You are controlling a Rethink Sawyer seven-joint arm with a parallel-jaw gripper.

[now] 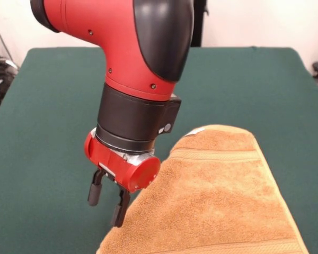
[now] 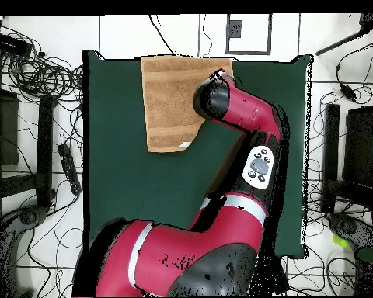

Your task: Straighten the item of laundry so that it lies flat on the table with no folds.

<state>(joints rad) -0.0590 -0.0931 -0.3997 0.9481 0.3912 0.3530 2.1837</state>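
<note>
The item of laundry (image 1: 222, 196) is an orange-tan towel lying on the green table (image 1: 53, 106) at the near right, running out of the picture at the bottom. Woven stripe bands cross it. Its far end looks rounded, one corner turned in, with a small white tag (image 1: 196, 130) showing there. My gripper (image 1: 105, 212) hangs just left of the towel's left edge, open, with nothing between its fingers; the finger on the picture's right shows against that edge. In the overhead view the towel (image 2: 168, 101) lies at the table's (image 2: 120, 178) top edge, and the arm's wrist (image 2: 214, 98) hides the gripper.
Green cloth stretches wide to the left of and behind the gripper in the front view. The overhead view shows cables (image 2: 54, 77) and dark equipment (image 2: 345, 155) on the floor on both sides of the table.
</note>
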